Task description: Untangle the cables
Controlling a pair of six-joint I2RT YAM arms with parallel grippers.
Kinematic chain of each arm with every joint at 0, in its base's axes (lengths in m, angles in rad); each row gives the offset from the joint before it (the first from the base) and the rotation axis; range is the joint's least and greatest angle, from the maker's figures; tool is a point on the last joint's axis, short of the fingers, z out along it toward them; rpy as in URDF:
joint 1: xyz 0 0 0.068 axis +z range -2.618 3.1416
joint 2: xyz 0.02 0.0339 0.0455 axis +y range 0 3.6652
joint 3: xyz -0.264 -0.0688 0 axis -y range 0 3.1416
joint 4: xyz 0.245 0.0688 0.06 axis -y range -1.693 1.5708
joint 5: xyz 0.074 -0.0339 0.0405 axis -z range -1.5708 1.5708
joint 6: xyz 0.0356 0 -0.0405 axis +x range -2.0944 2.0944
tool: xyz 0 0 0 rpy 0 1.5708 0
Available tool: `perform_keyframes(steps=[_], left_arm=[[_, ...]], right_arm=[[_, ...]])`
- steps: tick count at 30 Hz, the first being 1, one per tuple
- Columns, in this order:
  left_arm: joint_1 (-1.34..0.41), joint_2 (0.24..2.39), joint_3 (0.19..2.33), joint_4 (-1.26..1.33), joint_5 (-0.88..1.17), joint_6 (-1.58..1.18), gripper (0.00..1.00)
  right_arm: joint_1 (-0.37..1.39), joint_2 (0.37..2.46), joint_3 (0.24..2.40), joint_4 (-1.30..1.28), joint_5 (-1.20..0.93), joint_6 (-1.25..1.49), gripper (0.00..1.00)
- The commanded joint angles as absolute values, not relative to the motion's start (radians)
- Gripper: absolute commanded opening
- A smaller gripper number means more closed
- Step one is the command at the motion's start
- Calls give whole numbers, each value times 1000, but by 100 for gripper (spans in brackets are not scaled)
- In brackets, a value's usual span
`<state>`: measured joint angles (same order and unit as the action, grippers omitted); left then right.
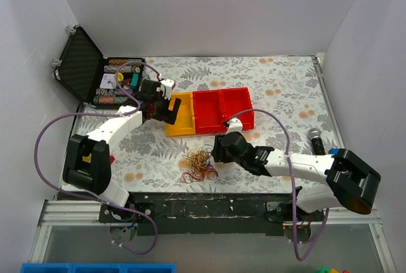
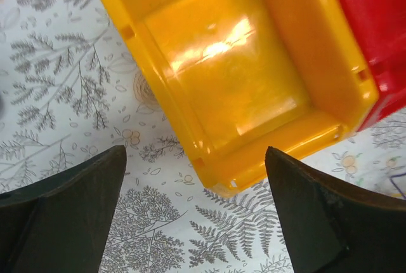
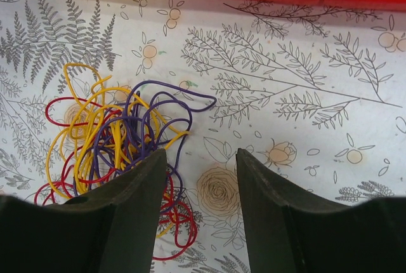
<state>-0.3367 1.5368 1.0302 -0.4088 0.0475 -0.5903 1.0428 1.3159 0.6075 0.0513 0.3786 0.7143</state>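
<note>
The cables [image 1: 198, 165] are a small tangled bundle of thin yellow, red and purple wire loops lying on the floral tablecloth in front of the bins. In the right wrist view the cables [image 3: 120, 139] lie left of and partly under my left finger [image 3: 136, 203]. My right gripper [image 3: 201, 155] is open and empty, low over the cloth, just right of the bundle; it shows in the top view [image 1: 217, 151] too. My left gripper [image 2: 193, 159] is open and empty over the near corner of the yellow bin [image 2: 222, 63], far from the cables; in the top view the left gripper [image 1: 168, 112] hovers at that bin's left side.
A yellow bin [image 1: 180, 115] and two red bins [image 1: 222, 108] stand in a row behind the cables. An open black case [image 1: 79, 54] with small items is at the back left. A microphone [image 1: 315, 139] lies at the right. White walls surround the table.
</note>
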Motion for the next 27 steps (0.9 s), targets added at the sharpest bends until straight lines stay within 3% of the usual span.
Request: perform_keyframes(steps=[1,9,15,24,27], left_arm=[[-341,1447,1143,-526,141,-543,94],[-374,1341,1080,-782,504,-266,98],[-428,1353,1017,-775,592,-163,98],[-554,1370,948,-675,569,-5,98],[-561,1339,901,-652,617,150,98]], right_arm=[[1045,1353,618,146,394,620,57],[1039,1420,612,273,394,480,58],[1022,1463,620,299,379,442,56],[1019,1433,572,299,333,474,51],[1016,1416,558,276,330,503,48]])
